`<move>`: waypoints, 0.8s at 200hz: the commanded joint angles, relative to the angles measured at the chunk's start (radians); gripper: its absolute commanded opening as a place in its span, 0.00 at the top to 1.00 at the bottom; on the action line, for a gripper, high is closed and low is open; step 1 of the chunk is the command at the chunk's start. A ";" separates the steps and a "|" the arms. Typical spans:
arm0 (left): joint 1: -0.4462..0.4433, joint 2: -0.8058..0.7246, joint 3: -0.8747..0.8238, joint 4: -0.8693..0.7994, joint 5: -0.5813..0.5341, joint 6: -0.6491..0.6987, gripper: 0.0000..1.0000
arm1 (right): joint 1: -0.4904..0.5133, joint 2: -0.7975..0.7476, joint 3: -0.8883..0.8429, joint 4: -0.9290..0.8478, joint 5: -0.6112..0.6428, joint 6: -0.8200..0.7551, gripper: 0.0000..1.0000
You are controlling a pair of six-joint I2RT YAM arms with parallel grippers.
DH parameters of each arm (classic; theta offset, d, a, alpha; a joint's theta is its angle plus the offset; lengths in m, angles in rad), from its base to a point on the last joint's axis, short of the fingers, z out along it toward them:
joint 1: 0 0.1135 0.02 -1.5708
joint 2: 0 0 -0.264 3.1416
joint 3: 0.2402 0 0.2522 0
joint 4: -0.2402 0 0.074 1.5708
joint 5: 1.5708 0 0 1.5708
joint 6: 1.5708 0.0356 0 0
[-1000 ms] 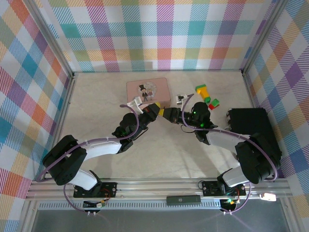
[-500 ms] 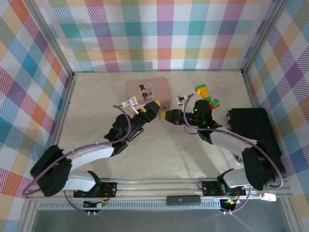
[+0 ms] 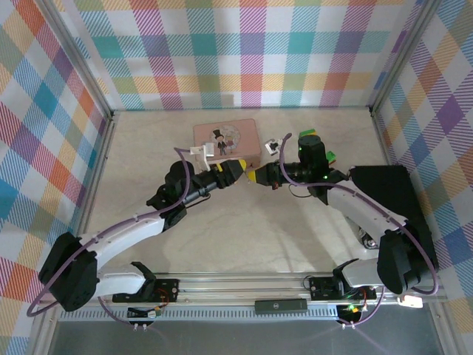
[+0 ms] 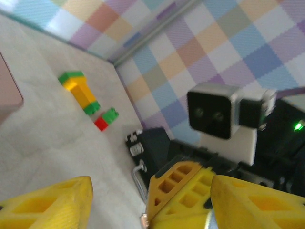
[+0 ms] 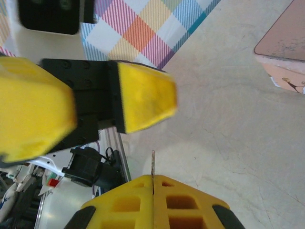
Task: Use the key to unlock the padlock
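Observation:
My right gripper (image 5: 153, 177) is shut on the key (image 5: 153, 164), whose thin grey blade sticks out between the closed yellow fingers. From above, the right gripper (image 3: 259, 175) and left gripper (image 3: 235, 168) almost meet tip to tip just in front of the pink tin (image 3: 225, 137). The left gripper (image 4: 151, 179) is open, and the right gripper's fingers are still just short of its pads. A thin silver loop lies on the table by the black case. I cannot tell whether the padlock lies on the table.
A yellow-green-red toy block (image 4: 80, 90) lies behind the right wrist, near the back right. A black case (image 3: 384, 196) sits along the right wall. The checked walls close in the back and both sides.
Both arms have swung: the left elbow went left and the right wrist moved toward the back wall. The two gripper tips stayed almost in place in front of the tin.

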 commanded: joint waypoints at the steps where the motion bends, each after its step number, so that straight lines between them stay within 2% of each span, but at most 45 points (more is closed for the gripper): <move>1: 0.001 0.024 0.028 0.067 0.115 -0.010 0.35 | -0.012 0.003 0.032 -0.046 -0.056 -0.051 1.00; 47: 0.001 0.049 0.022 0.111 0.140 -0.025 0.41 | -0.027 -0.008 0.004 0.033 -0.077 0.008 1.00; 84: 0.000 0.085 0.028 0.169 0.161 -0.054 0.55 | -0.029 0.003 -0.011 0.080 -0.084 0.039 1.00; 131: -0.003 0.106 0.048 0.180 0.159 -0.052 0.66 | -0.029 0.003 -0.016 0.087 -0.095 0.043 1.00; 160: -0.006 0.125 0.051 0.187 0.163 -0.060 0.76 | -0.029 0.004 -0.020 0.092 -0.098 0.047 1.00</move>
